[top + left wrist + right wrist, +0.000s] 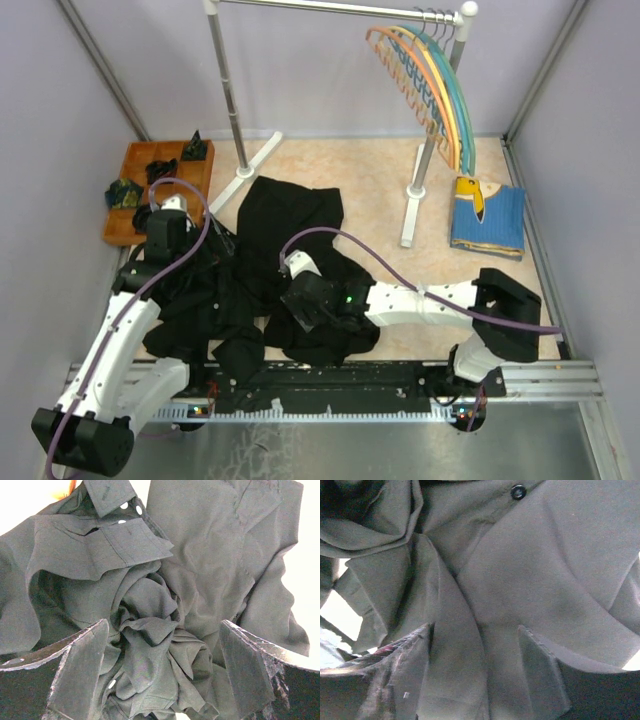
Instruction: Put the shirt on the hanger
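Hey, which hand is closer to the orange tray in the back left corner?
Left. The left hand is just right of the tray, over the left edge of the shirt; the right hand is farther right, over the shirt's middle.

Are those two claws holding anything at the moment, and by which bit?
Nothing is held. Both the left gripper and right gripper stand open over the crumpled black fabric shirt.

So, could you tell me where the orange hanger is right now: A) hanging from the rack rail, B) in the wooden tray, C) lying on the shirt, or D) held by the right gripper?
A: the orange hanger hangs from the rack rail beside the other hangers, away from the shirt.
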### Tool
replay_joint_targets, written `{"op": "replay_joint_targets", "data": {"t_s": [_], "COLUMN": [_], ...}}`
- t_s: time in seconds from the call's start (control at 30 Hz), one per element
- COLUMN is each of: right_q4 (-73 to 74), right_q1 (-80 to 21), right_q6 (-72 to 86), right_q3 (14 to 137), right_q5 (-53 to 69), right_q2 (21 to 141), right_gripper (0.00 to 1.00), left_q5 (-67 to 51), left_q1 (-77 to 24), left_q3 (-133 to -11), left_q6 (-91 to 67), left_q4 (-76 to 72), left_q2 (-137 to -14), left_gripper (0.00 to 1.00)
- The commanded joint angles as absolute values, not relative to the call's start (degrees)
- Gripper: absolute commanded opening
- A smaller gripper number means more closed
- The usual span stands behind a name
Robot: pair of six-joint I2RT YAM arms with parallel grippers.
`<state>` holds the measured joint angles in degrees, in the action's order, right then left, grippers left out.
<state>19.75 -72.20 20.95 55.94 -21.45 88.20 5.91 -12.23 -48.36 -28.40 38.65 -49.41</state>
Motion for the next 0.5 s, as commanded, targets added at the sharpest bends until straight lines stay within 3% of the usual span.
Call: {"op": "replay_joint_targets", "data": {"t_s": [0.0,0.23,0.47], "right_q4": [20.6,22.4,24.6], "right_q1": [-72.4,-69.3,-62.2], "right_q6": [21.1,23.1,19.3], "right_q3": [58.5,57.1,61.9], "right_q5": [-25.7,-29.1,-29.2], "right_q2": [87.0,80.3,71.3], "right_gripper": [0.59,0.17,0.02], "left_q5": [5.6,6.5,7.2], "left_q1": [-12.0,-12.0,-12.0], "left_q3": [-47.2,-45.9,-45.5], "left_q6": [-28.8,-30.0,-30.5], "left_q4": [38.7,38.5,38.3], "left_q2": [-48.4,-47.7,-45.8], "left_gripper": [0.97,0.96,0.96]}}
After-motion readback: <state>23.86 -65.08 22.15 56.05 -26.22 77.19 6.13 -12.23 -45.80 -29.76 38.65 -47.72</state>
